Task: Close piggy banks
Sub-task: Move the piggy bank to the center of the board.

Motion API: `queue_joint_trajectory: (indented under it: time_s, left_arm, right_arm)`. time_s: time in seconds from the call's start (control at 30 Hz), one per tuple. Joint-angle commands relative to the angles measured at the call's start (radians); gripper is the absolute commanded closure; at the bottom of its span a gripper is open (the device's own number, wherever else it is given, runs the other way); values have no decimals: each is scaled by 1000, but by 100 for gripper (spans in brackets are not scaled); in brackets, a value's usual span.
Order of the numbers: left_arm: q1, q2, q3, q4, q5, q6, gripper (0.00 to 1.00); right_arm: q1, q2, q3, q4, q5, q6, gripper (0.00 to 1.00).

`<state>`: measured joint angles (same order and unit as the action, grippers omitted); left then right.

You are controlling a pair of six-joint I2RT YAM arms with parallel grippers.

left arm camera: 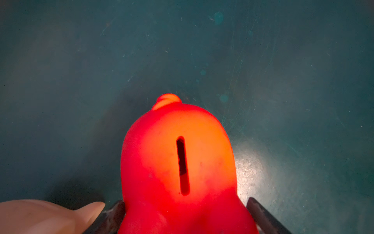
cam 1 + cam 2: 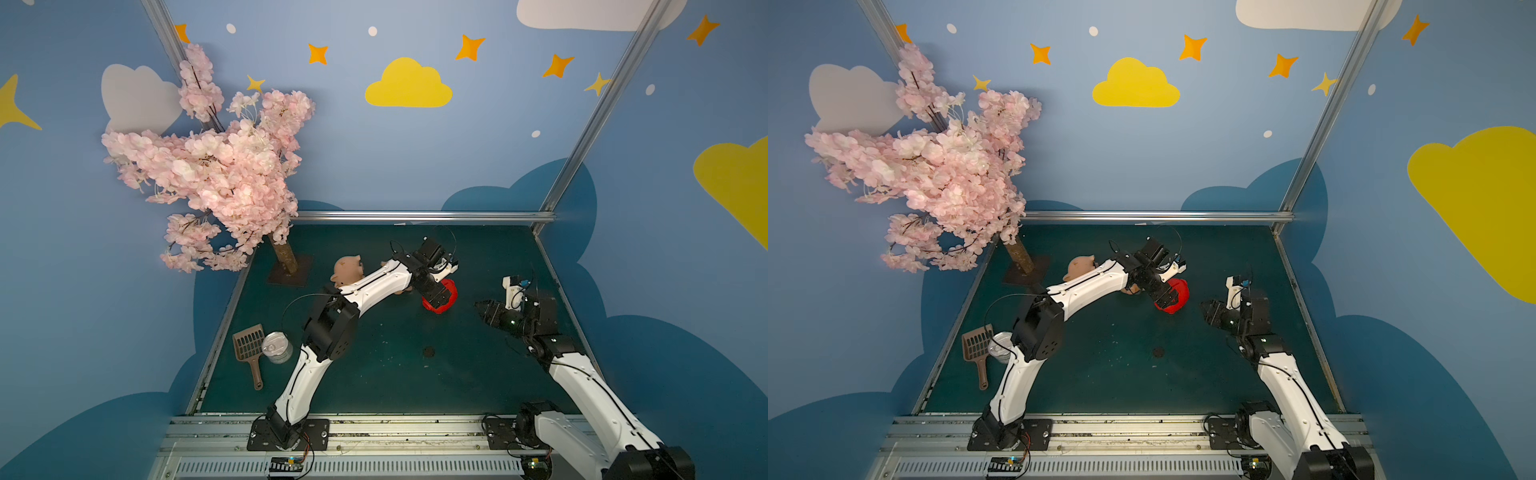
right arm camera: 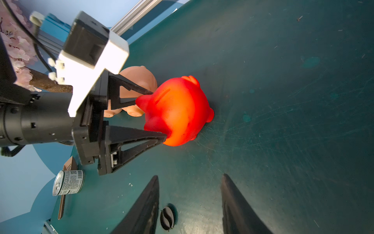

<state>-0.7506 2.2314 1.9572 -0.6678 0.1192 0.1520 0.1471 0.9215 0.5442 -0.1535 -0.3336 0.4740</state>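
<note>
The red piggy bank (image 3: 182, 109) sits on the green table (image 3: 283, 101) near the middle, just beside a peach piggy bank (image 3: 139, 79), and another peach piggy bank (image 2: 347, 268) lies farther to the left, beyond the left arm. The left gripper (image 3: 157, 116) reaches over the red pig's near end. Its two fingers straddle the body across its width, and in the right wrist view both tips touch the plastic, so we read this as a grasp, though we cannot tell how firm it is. From the left wrist, the coin slot (image 1: 183, 166) faces the camera and runs straight away from the fingers. The pig's long axis is therefore in line with the gripper's reach, back up, with a small knob at the far end. We cannot see the underside, which we judge is turned toward the table. The right gripper (image 3: 190, 176) hangs apart from the pig, its fingers spread and holding nothing. A dark round plug (image 3: 167, 217) lies on the table close by those fingers, on the robot's side of the pig. We judge the right arm better placed for the plug, while the left must turn the pig's belly into reach.
</note>
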Motion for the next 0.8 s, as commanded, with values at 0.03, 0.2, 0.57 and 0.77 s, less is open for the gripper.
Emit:
queue_joint_trajectory:
  time_s: [0.03,0.2,0.57,0.77]
  left_arm:
    - [-3,21,38,-14,10,-7,10]
    - [-2,24,44,-16,11,-12,10]
    - [-1,24,50,-73,-59,-65,8]
    - [-3,10,22,-56,-46,-70,12]
  right_arm:
    - [-4,-14,-14,0,-3,5,50]
    - [-3,-22,-19,-1,-3,3,50]
    - [-5,-36,-30,-8,-1,3,50]
    - [-6,-30,-33,-1,-4,5,50]
